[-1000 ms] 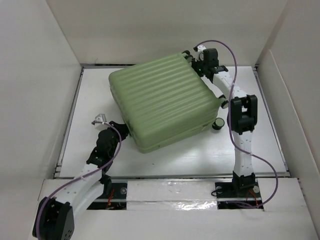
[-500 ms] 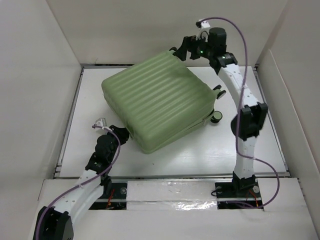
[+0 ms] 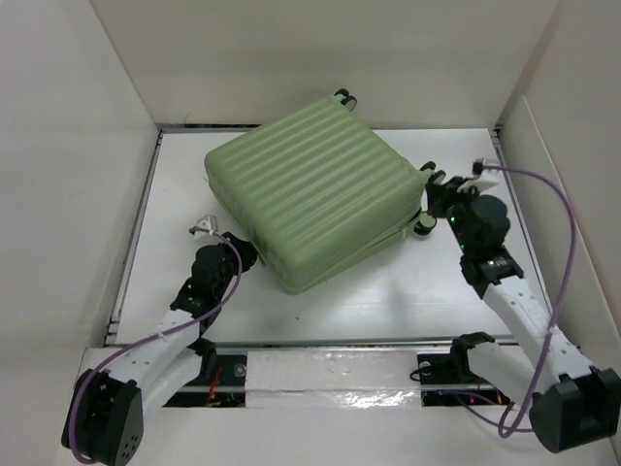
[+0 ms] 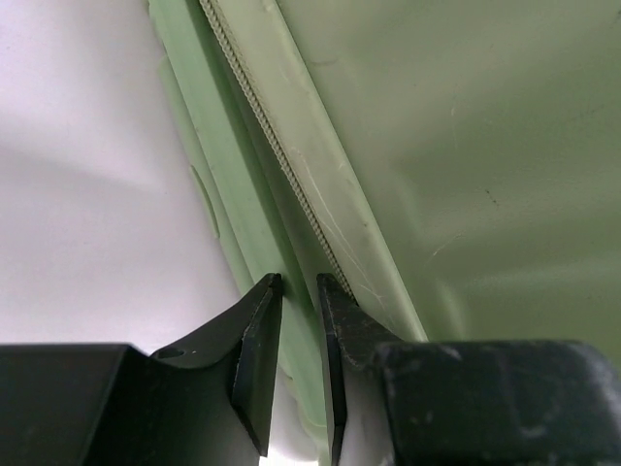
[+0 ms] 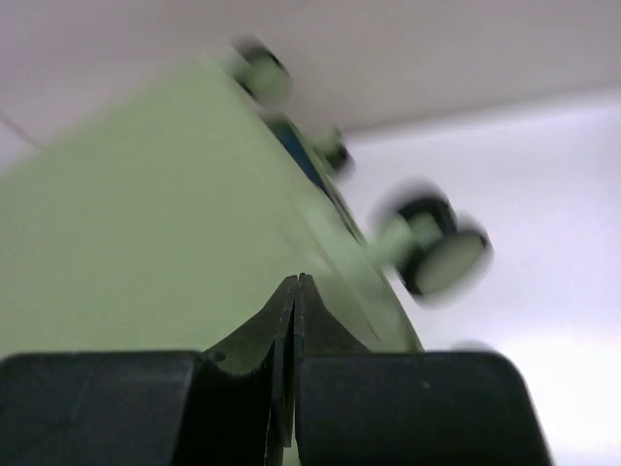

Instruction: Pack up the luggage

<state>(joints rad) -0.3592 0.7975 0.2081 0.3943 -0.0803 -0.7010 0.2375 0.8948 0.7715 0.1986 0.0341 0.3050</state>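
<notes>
The luggage (image 3: 310, 194) lies slightly ajar and flat on the white table, ribbed pale green shell up, black wheels (image 3: 424, 225) on its right side. At its near-left edge my left gripper (image 3: 245, 254) is low. In the left wrist view that gripper (image 4: 298, 283) stands narrowly apart, at the green rim of the luggage (image 4: 466, 146) just beside the zip line. By the wheels, my right gripper (image 3: 434, 186) is shut. The right wrist view shows it (image 5: 295, 280) with pads together, holding nothing, close against the shell (image 5: 126, 223) with a wheel (image 5: 437, 248) to its right.
White boards wall in the table on the left (image 3: 58, 194), the right (image 3: 563, 194) and the back. Bare table surface (image 3: 388, 291) shows in front of the luggage. Purple cables loop off both arms.
My right arm has swung from the luggage's far right corner down to its right side by the wheels, and its jaws are still shut. The luggage shifted slightly. The left gripper stayed part open.
</notes>
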